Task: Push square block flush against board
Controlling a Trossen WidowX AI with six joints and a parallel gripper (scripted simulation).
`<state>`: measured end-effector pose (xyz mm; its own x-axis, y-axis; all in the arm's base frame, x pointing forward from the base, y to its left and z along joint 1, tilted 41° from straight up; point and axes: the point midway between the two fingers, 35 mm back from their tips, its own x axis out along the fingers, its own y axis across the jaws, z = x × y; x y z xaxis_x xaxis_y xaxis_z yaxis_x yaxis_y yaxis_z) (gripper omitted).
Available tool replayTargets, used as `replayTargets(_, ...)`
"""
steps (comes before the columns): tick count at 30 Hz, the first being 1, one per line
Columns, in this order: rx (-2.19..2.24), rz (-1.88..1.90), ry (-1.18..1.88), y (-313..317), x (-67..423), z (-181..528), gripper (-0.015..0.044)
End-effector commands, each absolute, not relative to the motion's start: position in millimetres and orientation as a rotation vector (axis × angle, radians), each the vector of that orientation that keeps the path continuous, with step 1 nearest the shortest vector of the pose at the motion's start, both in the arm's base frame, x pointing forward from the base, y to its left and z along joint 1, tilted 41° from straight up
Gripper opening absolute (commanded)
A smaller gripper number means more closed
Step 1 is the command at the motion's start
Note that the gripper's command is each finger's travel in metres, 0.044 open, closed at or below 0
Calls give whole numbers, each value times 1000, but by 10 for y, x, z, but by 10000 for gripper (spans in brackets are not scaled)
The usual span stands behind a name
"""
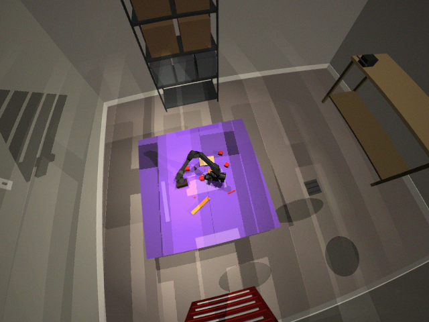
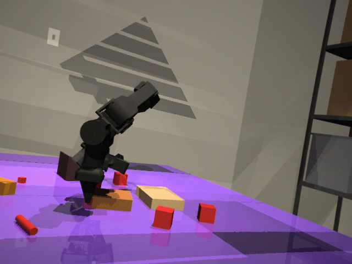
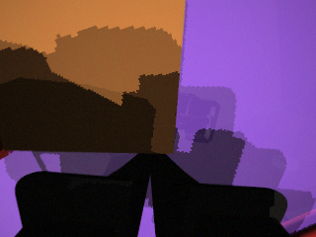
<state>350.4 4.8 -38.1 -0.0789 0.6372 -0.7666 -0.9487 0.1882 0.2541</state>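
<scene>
The square orange block (image 1: 209,170) (image 2: 113,205) (image 3: 114,20) lies flat on the purple surface. The arm hides most of it in the top view. The pale tan board (image 1: 206,161) (image 2: 161,193) lies flat beyond it, with a purple gap between the two in the exterior view. My gripper (image 2: 87,201) (image 3: 151,151) is shut and empty, pointing down with its tips low beside the block. In the wrist view the tips are at the block's near side, close to its right corner. Whether they touch it is unclear.
Red cubes (image 1: 226,164) (image 2: 163,217) (image 2: 207,213) lie near the board, and another red cube (image 1: 202,178) is beside the arm. A red cylinder (image 1: 231,191) (image 2: 26,224) and a long orange bar (image 1: 200,205) (image 2: 6,186) lie farther off.
</scene>
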Motion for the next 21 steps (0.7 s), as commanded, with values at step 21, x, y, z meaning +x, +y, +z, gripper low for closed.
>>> replayTargets(21, -424, 1390, 932, 217, 3550, -277, 0)
